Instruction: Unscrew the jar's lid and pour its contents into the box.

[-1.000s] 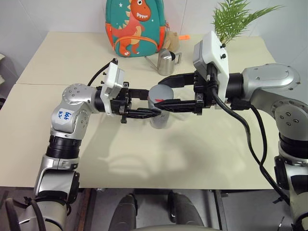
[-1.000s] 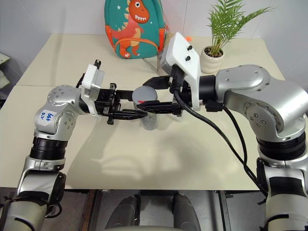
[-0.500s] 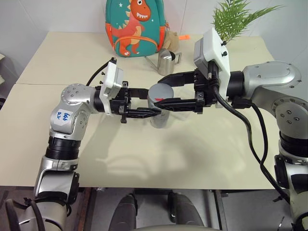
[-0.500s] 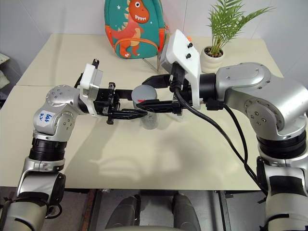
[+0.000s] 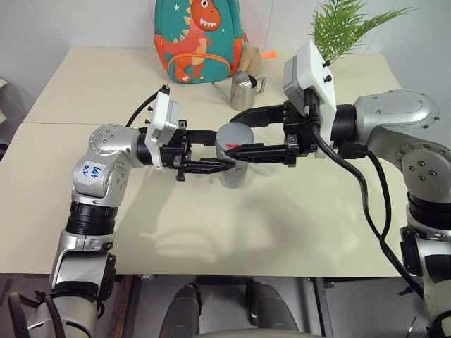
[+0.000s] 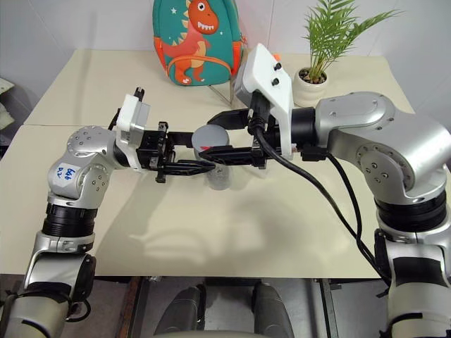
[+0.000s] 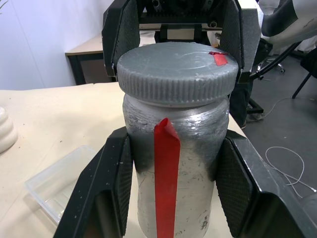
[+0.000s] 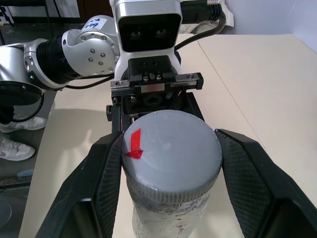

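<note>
No shift since earlier: left gripper (image 5: 227, 163) jaws clamping jar (image 7: 176, 163), right gripper (image 5: 235, 134) jaws clamping lid (image 8: 171, 156), box (image 7: 59, 186) seemingly beyond.

The jar (image 7: 176, 168) hides its contents behind opaque walls. In the left wrist view, the box (image 7: 59, 186) is cut off at four o'clock by a finger.

Open tabletop (image 5: 211, 239) at 6 o'clock of the jar (image 5: 234, 160); steel jug (image 5: 243, 90) and backpack (image 5: 199, 41) obstruct toward 12 o'clock.
</note>
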Tool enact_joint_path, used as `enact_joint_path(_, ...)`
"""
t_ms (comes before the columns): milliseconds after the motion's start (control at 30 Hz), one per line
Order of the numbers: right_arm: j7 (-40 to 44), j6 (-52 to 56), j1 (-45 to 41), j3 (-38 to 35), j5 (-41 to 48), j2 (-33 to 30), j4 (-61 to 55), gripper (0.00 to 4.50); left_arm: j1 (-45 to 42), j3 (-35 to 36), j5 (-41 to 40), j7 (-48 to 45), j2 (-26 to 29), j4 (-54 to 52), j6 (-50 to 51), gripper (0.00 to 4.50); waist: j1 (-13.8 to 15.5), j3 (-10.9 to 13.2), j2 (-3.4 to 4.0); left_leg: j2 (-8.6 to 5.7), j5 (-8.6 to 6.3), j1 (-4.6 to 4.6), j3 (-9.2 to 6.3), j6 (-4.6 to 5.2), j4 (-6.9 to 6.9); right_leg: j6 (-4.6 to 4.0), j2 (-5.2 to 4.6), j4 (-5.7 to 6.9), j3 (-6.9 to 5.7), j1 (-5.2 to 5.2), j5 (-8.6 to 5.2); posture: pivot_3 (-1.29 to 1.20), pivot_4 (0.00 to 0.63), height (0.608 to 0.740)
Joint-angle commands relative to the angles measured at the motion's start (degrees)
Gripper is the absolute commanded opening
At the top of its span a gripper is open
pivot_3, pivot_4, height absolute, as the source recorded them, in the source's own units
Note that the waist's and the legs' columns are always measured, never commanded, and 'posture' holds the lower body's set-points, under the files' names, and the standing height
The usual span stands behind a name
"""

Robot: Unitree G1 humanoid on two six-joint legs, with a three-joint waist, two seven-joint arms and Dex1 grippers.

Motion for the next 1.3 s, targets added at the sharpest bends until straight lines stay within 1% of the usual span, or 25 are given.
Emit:
enact_joint_path(33, -3.7, -5.2, -4.4, -9.4, -2.3, -0.6, 2.6, 2.61, 2.8, -3.4, 0.3, -3.8, 1.2, -1.9, 0.4, 1.97, 0.0, 0.0, 0.0, 0.0, 0.0, 0.0, 0.0, 0.0, 0.0, 0.0, 0.0, 0.0, 0.0, 0.0, 0.0, 0.0, 0.15, 0.74)
enact_joint_path(500, -3.6, -5.4, -2.9, -10.9, 0.0, 0.6, 2.8, 2.61, 2.7, -3.6, 0.1, -6.2, 3.1, -1.4, -0.2, 1.97, 0.1, 0.0, 0.01, -0.01, 0.0, -0.01, 0.15, 0.0, -0.01, 0.01, -0.01, 0.01, 0.14, -0.06, 0.01, 0.0, 0.15, 0.74)
enact_joint_path(733, -3.6, -5.8, -2.7, -11.5, -0.5, 0.3, 3.1, 2.61, 2.0, -2.8, -0.3, -5.3, 2.7, -0.8, -0.1, 1.97, -0.1, 0.0, 0.01, 0.02, 0.0, 0.0, 0.17, 0.01, 0.0, 0.01, 0.02, 0.04, 0.16, -0.08, 0.0, 0.0, 0.15, 0.74)
enact_joint_path(900, -5.8, -6.0, 0.0, -11.2, -5.9, -2.9, 5.4, 2.61, -0.9, -0.2, -0.4, -3.1, 3.7, 0.7, 0.4, 1.97, 0.1, 0.0, 0.01, 0.02, 0.0, -0.01, 0.19, 0.01, 0.0, 0.01, 0.01, 0.06, 0.17, -0.11, 0.0, 0.0, 0.15, 0.74)
enact_joint_path(1067, -11.1, -6.6, 7.0, -9.5, -15.2, -5.8, 9.2, 2.61, -3.6, 3.0, 2.8, 1.0, 5.5, 6.3, -2.6, 1.97, 0.0, 0.0, 0.0, 0.01, 0.0, 0.0, 0.25, 0.01, 0.01, 0.01, 0.01, 0.06, 0.22, -0.12, 0.01, 0.0, 0.15, 0.74)
enact_joint_path(1200, -16.6, -5.5, 17.2, -7.9, -22.8, -6.8, 11.8, 2.61, -5.2, 5.3, 6.5, 6.4, 6.8, 11.7, -6.3, 1.97, 0.1, 0.0, -0.01, 0.02, -0.01, -0.02, 0.31, 0.03, -0.01, 0.01, 0.01, 0.11, 0.25, -0.16, 0.01, 0.0, 0.15, 0.74)
enact_joint_path(1300, -19.4, -4.9, 21.5, -8.2, -25.6, -5.8, 13.0, 2.61, -5.6, 6.1, 7.7, 8.8, 6.8, 13.7, -8.2, 1.97, 0.1, 0.0, 0.0, 0.01, -0.02, -0.05, 0.37, 0.03, -0.02, 0.03, 0.01, 0.11, 0.29, -0.19, 0.01, 0.0, 0.15, 0.74)
